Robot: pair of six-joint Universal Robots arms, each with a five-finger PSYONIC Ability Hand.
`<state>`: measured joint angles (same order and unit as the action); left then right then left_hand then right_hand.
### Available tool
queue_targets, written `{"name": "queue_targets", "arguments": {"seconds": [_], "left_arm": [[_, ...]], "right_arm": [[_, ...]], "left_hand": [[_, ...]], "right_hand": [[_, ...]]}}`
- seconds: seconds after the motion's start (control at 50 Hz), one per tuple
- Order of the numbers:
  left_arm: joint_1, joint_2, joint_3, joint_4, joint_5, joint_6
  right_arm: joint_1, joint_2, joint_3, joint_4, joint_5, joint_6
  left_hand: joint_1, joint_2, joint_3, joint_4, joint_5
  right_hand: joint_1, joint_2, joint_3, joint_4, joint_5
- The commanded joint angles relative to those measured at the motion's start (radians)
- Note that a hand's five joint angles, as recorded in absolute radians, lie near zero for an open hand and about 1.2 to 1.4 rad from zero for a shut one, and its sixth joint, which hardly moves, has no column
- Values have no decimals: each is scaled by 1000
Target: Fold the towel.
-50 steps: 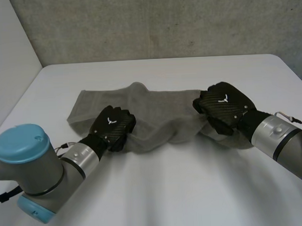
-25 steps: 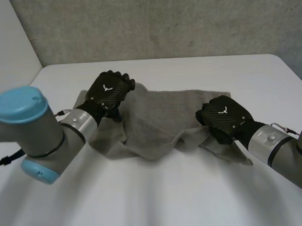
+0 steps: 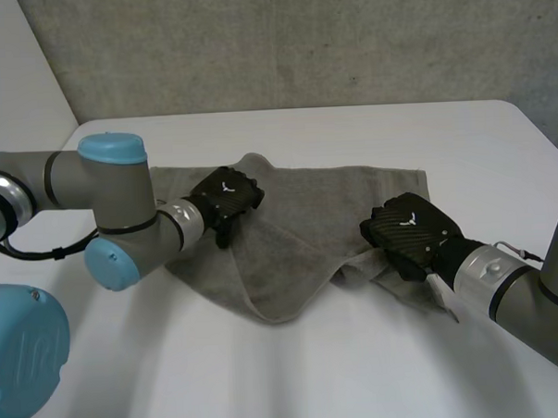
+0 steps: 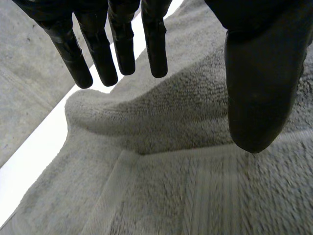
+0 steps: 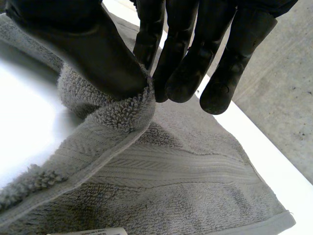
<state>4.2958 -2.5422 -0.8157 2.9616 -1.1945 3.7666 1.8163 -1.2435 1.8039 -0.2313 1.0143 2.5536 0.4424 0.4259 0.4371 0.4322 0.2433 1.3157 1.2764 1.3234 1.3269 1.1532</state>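
The grey towel (image 3: 298, 217) lies crumpled on the white table (image 3: 314, 374), its left part folded over itself. My left hand (image 3: 226, 194) hovers over the towel's left middle. In its wrist view the fingers (image 4: 122, 44) are straight and the thumb (image 4: 259, 88) stands apart, with nothing between them above the towel (image 4: 171, 196). My right hand (image 3: 411, 231) is at the towel's right front edge. There its thumb (image 5: 98, 54) and fingers pinch a raised fold of the towel (image 5: 186, 171).
A grey wall (image 3: 299, 41) rises behind the table's far edge. Bare table lies in front of the towel and to its right. My left arm's blue-capped elbow (image 3: 117, 216) stands at the towel's left end.
My left hand carried the towel's front left part toward the back, let it go, and opened. My right hand, still holding its fold, drifted slightly toward the front.
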Motion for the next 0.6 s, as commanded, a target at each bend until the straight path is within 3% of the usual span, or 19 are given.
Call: {"name": "queue_targets", "arguments": {"seconds": [0.02,0.2,0.6], "left_arm": [[16,36,-33,-24,-34,57],[30,28,-17,-29,-122,171],[33,-50,43,-107,-111,226]], "right_arm": [[1,7,-1,0,0,-4],[1,13,5,3,7,-52],[1,19,5,4,6,-53]], "left_hand": [[3,19,8,13,28],[30,46,35,40,54],[-35,-19,-30,-25,-11]], "right_hand": [[81,120,73,69,69],[81,120,73,69,69],[81,120,73,69,69]]}}
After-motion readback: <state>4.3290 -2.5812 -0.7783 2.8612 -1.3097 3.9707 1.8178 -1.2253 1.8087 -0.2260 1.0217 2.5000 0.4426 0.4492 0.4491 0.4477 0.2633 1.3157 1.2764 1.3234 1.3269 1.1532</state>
